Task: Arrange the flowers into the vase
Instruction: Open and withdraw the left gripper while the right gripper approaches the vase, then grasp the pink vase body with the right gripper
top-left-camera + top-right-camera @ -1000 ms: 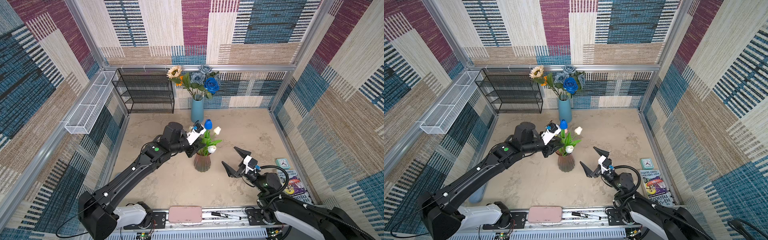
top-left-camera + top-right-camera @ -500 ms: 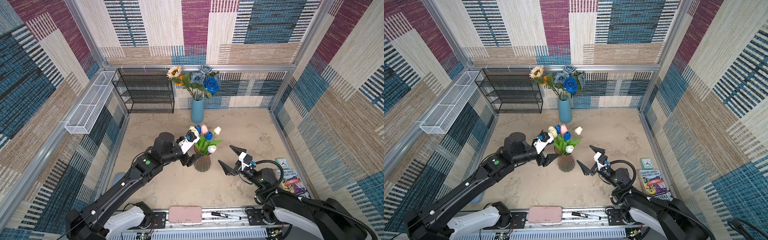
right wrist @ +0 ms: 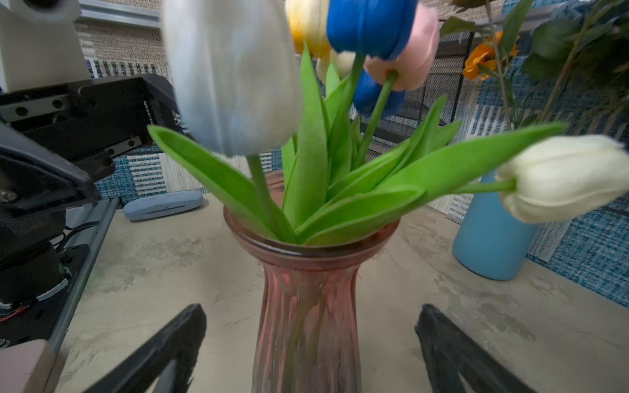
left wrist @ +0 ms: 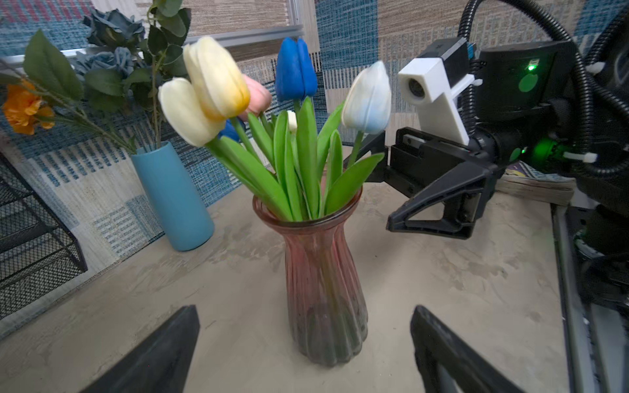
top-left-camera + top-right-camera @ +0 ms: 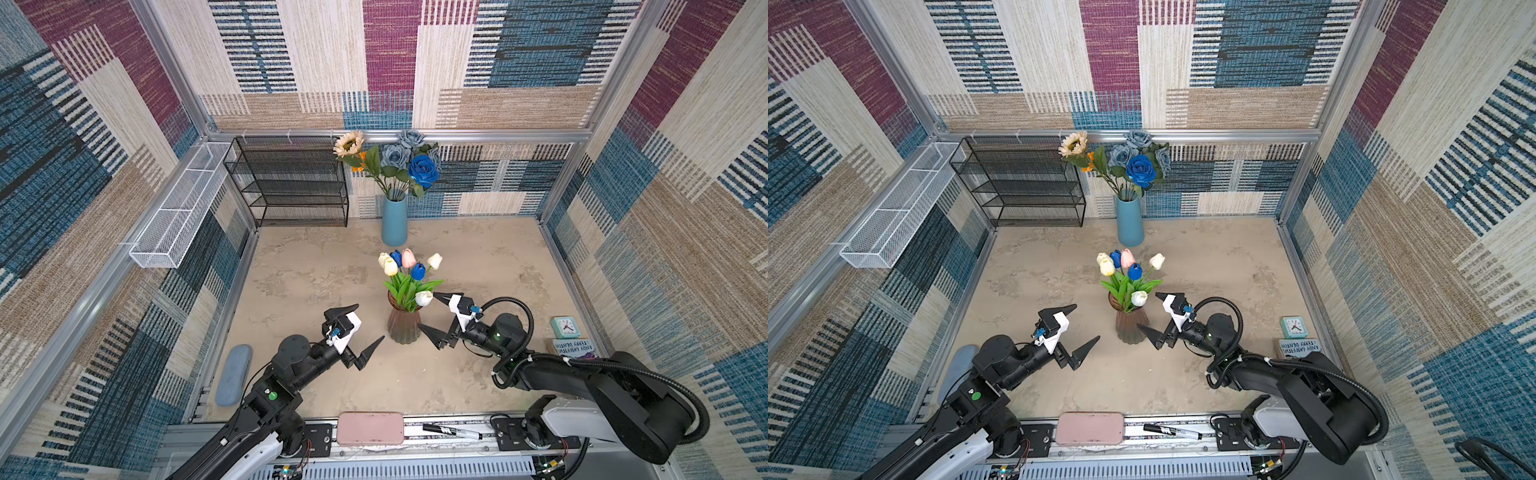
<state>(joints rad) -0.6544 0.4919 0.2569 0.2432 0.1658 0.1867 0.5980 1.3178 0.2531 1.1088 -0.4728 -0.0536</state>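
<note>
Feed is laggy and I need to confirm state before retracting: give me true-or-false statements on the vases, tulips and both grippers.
1. The artificial tulips stand in the ribbed pink glass vase. True.
2. The left gripper is shut on a tulip stem. False: its fingers are spread, holding nothing.
3. The tall blue cylinder vase lies tipped over. False: it stands upright, holding roses and a sunflower.
4. The right gripper is open beside the pink vase. True.
</note>
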